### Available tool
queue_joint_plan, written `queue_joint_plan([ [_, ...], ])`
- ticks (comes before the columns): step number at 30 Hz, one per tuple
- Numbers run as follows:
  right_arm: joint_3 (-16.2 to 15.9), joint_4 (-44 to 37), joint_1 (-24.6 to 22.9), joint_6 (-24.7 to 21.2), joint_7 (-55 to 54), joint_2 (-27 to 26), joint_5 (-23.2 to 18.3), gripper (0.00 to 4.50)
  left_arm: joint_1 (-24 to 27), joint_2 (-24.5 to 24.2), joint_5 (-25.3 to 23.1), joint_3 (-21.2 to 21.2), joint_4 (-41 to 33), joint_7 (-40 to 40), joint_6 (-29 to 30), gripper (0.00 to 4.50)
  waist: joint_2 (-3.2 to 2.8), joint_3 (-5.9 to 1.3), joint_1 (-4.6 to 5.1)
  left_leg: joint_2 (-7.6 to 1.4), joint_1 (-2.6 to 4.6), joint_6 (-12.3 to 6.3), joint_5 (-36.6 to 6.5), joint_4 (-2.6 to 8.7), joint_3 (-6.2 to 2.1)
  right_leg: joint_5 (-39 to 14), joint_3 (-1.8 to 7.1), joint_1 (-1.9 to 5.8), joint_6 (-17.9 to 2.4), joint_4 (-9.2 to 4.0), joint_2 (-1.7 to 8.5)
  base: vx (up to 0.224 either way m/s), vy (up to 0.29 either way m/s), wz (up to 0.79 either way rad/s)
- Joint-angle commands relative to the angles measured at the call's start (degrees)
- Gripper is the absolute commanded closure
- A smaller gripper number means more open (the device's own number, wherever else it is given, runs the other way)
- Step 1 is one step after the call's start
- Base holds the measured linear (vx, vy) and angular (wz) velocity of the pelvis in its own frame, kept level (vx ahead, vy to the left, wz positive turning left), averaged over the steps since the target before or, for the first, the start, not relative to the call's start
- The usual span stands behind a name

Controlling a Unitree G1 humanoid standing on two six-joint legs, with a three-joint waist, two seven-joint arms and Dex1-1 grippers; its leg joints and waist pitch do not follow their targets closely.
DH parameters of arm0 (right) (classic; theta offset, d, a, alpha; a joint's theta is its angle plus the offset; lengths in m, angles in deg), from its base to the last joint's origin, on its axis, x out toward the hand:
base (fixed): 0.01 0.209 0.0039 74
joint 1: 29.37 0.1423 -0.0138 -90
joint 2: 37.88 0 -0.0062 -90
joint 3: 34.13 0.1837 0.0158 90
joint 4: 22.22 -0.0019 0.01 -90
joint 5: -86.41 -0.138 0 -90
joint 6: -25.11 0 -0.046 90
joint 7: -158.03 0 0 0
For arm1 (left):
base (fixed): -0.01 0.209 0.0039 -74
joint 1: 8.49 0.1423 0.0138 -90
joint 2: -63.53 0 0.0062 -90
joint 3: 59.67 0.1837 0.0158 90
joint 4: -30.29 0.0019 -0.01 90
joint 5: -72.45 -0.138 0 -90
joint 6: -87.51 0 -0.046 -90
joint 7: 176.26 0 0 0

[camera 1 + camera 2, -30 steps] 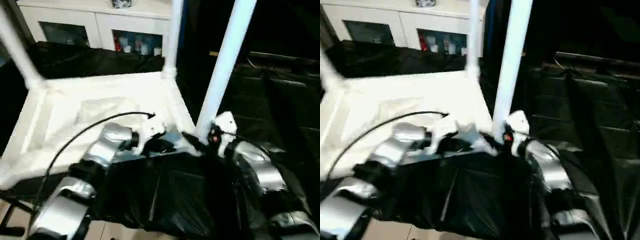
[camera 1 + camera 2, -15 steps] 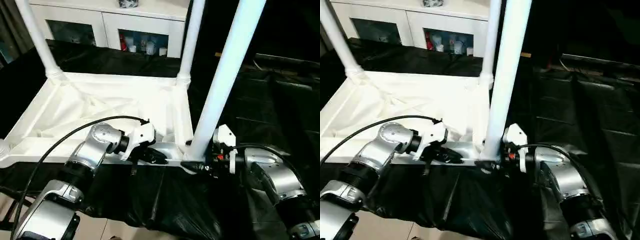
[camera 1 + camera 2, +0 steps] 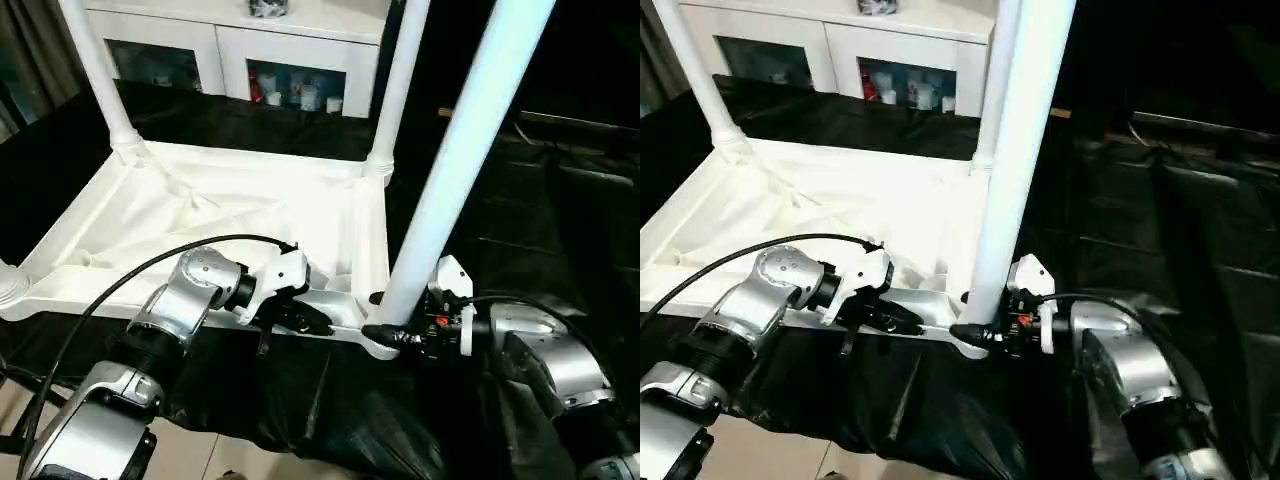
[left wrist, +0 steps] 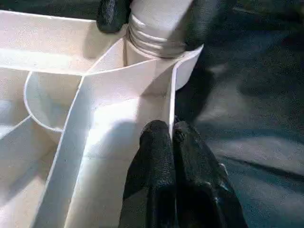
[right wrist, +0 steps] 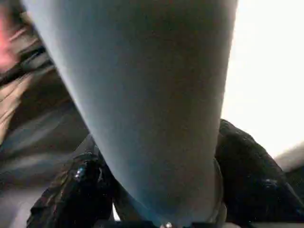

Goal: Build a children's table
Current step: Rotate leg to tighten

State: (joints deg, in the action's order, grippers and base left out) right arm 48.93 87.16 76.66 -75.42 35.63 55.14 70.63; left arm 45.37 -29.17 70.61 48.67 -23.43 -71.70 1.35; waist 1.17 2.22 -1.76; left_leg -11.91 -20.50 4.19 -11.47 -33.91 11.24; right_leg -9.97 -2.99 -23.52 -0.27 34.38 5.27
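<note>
Lying upside down on a black sheet (image 3: 330,400), the tabletop (image 3: 200,215) fills the head view, three legs rising from its corner sockets. The nearest leg (image 3: 455,160) stands at the near right corner. In the left wrist view, the left gripper (image 4: 170,137) pinches the tabletop's thin edge rib. In the right wrist view, the right gripper's fingers (image 5: 78,190) flank that leg's base on either side, touching it.

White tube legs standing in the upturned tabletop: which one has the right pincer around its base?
The near-right white tapered tube leg, closest to the camera; the right pincer straddles its base, while the two far-corner legs stand untouched.
</note>
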Motion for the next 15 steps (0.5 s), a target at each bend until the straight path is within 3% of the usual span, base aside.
queue_joint_plan([
  [1,-0.2,2.7,0.5,0.1,-6.1,-2.1,1.5,1.93,-0.4,3.3,-0.9,1.2,1.0,4.2,2.0,4.5,0.41,-2.58,0.27,-1.11,0.04,-1.13,-14.7,4.42,-0.65,-20.7,1.73,2.78,-11.2,-4.68,2.52,0.0,0.0,0.0],
  [2,0.3,3.6,0.8,0.1,-8.5,-3.1,1.9,1.93,-0.8,4.4,-1.2,1.2,1.6,5.8,2.3,4.5,0.62,-2.59,0.3,-1.04,0.09,-0.85,-15.5,4.45,-0.71,-23.0,1.7,2.78,-10.1,-4.92,2.52,0.0,0.0,0.0],
  [3,0.7,4.4,1.1,0.1,-10.8,-4.1,2.3,1.94,-1.2,5.4,-1.6,1.2,2.3,7.3,2.7,4.5,0.42,-2.47,0.53,-1.11,0.64,-0.21,-17.2,4.47,-0.77,-25.7,1.85,2.22,-9.2,-5.29,2.52,0.0,0.0,0.0],
  [4,1.4,6.4,1.9,0.5,-15.0,-6.0,3.3,1.94,-2.0,7.5,-1.9,1.1,3.5,10.1,4.1,4.5,0.3,-2.5,0.73,-1.07,0.71,0.25,-17.8,4.55,-0.85,-26.5,1.88,2.2,-8.8,-5.41,2.53,0.0,0.0,0.0],
  [6,2.4,12.5,4.8,1.7,-25.7,-10.5,5.7,1.94,-4.5,12.8,-2.9,0.8,7.3,17.3,6.4,4.5,0.01,-2.59,1.26,-0.88,0.73,0.88,-18.2,4.58,-0.87,-25.6,1.8,1.95,-8.7,-5.54,2.35,0.0,0.0,0.0],
  [8,2.8,15.8,6.7,2.4,-30.6,-12.7,6.6,1.94,-5.7,15.5,-3.2,0.6,9.2,20.9,7.0,4.5,0.25,-2.65,1.56,-0.79,0.93,1.24,-18.7,4.57,-0.99,-25.6,1.72,1.91,-8.9,-5.65,2.26,0.0,0.0,0.0],
  [11,3.6,20.0,9.9,3.4,-37.6,-16.2,7.9,1.94,-7.1,18.9,-3.6,0.7,11.4,24.7,7.1,4.5,0.34,-2.7,1.75,-0.62,0.58,-0.17,-18.2,4.48,-0.88,-24.2,1.88,2.11,-9.2,-5.69,2.21,0.0,0.0,0.0],
  [12,3.6,20.8,10.9,4.0,-39.1,-17.0,8.5,1.94,-7.4,19.6,-3.7,0.8,11.9,25.0,6.9,4.5,-0.53,-2.91,1.68,-0.6,0.64,-0.22,-17.8,4.47,-0.96,-23.3,1.93,2.17,-9.3,-5.6,2.31,0.0,0.0,0.0],
  [13,3.6,21.4,11.5,4.4,-39.8,-17.4,8.9,1.94,-7.5,19.9,-3.9,0.9,12.3,25.2,6.8,4.5,-0.04,-3.08,1.88,-0.61,0.47,-0.32,-17.2,4.47,-0.89,-20.9,1.88,2.35,-9.6,-5.54,2.14,0.0,0.0,0.0],
  [15,3.0,21.1,11.6,5.9,-38.8,-17.2,9.5,1.94,-7.6,19.7,-4.4,1.1,12.4,25.0,6.1,4.5,0.11,-3.14,1.69,-0.59,0.35,-1.23,-16.2,4.38,-0.7,-18.1,1.95,2.56,-10.3,-5.27,2.1,0.0,0.0,0.0],
])
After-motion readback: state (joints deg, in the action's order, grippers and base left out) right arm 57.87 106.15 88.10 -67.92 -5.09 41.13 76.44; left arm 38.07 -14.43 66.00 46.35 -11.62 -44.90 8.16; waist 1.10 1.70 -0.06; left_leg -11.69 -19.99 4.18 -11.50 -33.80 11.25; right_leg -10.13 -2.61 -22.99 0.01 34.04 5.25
